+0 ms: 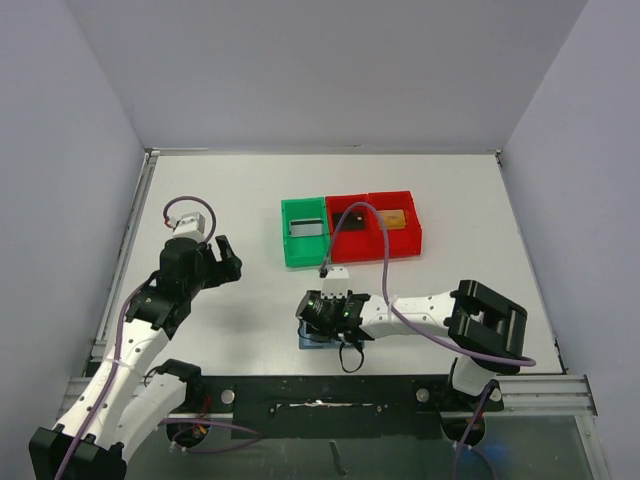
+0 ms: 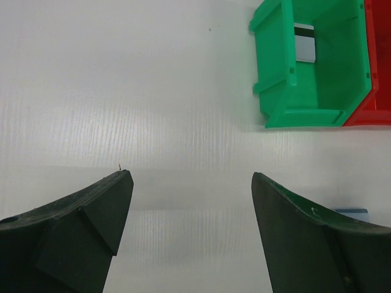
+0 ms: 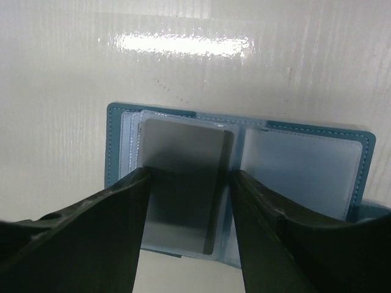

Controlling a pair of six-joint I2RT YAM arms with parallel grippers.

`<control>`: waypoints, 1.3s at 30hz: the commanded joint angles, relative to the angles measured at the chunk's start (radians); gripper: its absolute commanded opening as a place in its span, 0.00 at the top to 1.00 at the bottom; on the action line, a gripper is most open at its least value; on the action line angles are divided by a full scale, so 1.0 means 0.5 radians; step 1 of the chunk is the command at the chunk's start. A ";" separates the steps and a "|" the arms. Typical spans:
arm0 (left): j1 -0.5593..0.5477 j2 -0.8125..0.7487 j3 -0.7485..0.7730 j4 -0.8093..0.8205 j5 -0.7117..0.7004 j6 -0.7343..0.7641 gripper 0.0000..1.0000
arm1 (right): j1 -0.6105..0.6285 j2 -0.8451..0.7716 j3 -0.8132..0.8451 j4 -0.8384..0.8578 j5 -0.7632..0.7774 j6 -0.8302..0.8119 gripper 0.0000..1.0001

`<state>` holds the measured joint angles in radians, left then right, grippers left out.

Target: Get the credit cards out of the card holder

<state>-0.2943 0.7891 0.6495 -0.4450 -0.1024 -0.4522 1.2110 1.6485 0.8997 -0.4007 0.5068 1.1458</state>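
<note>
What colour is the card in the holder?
The card is dark grey, slightly shiny; best seen from the right wrist.

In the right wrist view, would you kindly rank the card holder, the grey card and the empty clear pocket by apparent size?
1. card holder, largest.
2. grey card and empty clear pocket: about alike; the card is partly hidden, so unranked.
</note>
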 commanded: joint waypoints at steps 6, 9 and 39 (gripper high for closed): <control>-0.018 -0.020 0.040 0.046 -0.027 -0.016 0.21 | -0.107 0.066 -0.064 0.155 -0.230 -0.015 0.64; -0.022 -0.020 0.036 0.049 -0.020 -0.016 0.21 | -0.125 0.015 -0.142 0.261 -0.268 -0.029 0.74; -0.699 -0.259 -0.809 1.042 0.340 -1.150 0.41 | -0.425 -0.292 -0.478 0.790 -0.755 -0.299 0.72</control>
<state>-0.6231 0.6876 0.2047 0.0795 0.2039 -0.9951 0.9638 1.5291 0.5503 0.2119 0.0654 1.1439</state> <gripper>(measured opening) 0.596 0.176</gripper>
